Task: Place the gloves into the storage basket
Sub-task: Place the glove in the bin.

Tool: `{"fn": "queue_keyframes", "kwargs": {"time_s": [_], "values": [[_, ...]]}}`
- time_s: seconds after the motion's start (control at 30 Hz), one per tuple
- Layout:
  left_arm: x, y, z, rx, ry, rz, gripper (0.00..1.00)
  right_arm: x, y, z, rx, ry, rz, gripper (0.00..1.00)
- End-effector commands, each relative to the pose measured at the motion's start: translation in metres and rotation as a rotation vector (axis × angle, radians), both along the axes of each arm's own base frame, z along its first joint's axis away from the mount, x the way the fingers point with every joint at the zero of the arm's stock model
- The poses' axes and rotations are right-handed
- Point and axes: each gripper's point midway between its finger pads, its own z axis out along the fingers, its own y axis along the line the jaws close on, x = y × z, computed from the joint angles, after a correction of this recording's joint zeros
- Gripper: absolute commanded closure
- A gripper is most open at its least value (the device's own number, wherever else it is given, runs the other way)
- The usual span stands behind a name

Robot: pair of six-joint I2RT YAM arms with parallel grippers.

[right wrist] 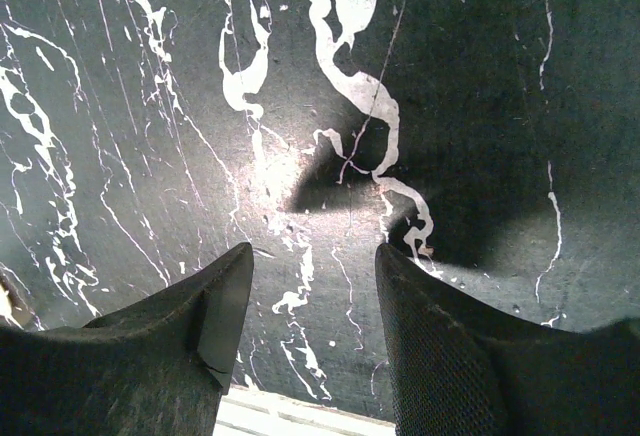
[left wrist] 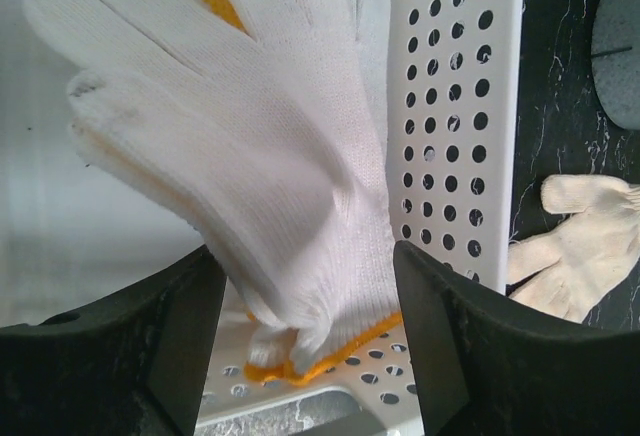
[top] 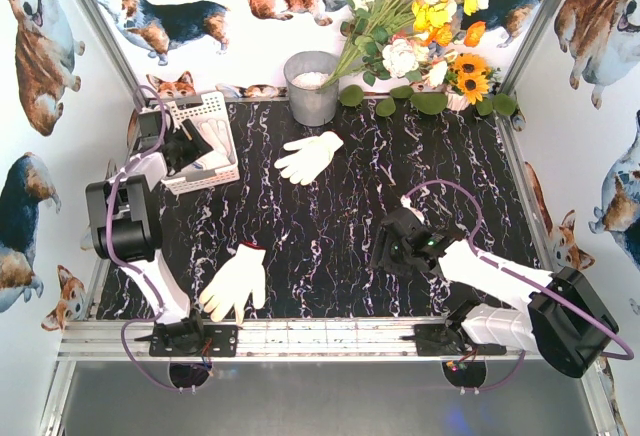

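Note:
The white perforated storage basket (top: pixel 205 108) stands at the table's back left. My left gripper (top: pixel 185 148) hangs over it, open. In the left wrist view a white glove with an orange cuff (left wrist: pixel 260 156) lies in the basket (left wrist: pixel 450 106) between the spread jaws of that gripper (left wrist: pixel 310 296), and neither finger presses it. Another white glove (top: pixel 310 156) lies flat on the table right of the basket, and also shows in the left wrist view (left wrist: pixel 580 246). A cream glove (top: pixel 237 281) lies near the front edge. My right gripper (top: pixel 400 241) is open above bare marble (right wrist: pixel 312 276), holding nothing.
A grey metal bucket (top: pixel 312 86) stands at the back centre beside a bunch of flowers (top: pixel 420 16). An aluminium rail (top: pixel 320 336) runs along the front edge. Printed walls close in both sides.

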Motion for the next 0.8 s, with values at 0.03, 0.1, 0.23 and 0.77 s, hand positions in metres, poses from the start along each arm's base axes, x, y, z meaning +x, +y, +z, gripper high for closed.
{"fn": "queue_keyframes", "kwargs": {"time_s": [0.03,0.1,0.23,0.77], "values": [[-0.011,0.008,0.007,0.042,0.027,-0.002,0.38,0.022,0.012,0.027,0.046,-0.097,0.0,0.46],[-0.013,0.004,0.001,0.019,0.048,-0.013,0.38,0.021,0.012,0.026,0.044,-0.095,-0.003,0.46],[-0.021,-0.001,-0.012,-0.009,0.09,-0.022,0.38,0.02,0.011,0.031,0.062,-0.112,-0.005,0.46],[-0.02,-0.027,-0.025,-0.16,0.097,-0.085,0.79,0.02,0.009,0.028,0.06,-0.117,-0.015,0.46]]}}
